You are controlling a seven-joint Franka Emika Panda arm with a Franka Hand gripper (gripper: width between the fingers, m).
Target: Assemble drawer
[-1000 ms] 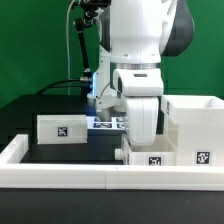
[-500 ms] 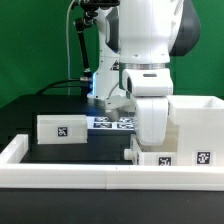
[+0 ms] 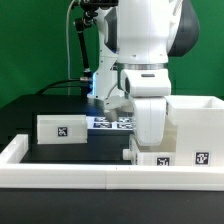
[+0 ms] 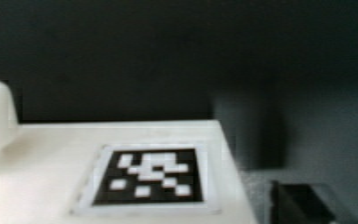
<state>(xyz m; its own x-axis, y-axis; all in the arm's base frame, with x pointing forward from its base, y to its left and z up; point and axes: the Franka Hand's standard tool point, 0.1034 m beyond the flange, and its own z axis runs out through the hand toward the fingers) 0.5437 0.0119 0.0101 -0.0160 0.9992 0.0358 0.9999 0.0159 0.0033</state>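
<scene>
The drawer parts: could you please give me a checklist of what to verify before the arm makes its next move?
1. State of the gripper: cannot tell; its fingertips are hidden in both views.
2. Position of the gripper, low beside the casing and close to the near low box: ok.
3. Contact between the gripper and the near low box: cannot tell.
4. The far low box lies apart from the arm, at the exterior view's left: ok.
5. A marker tag shows in the wrist view: ok, although blurred.
</scene>
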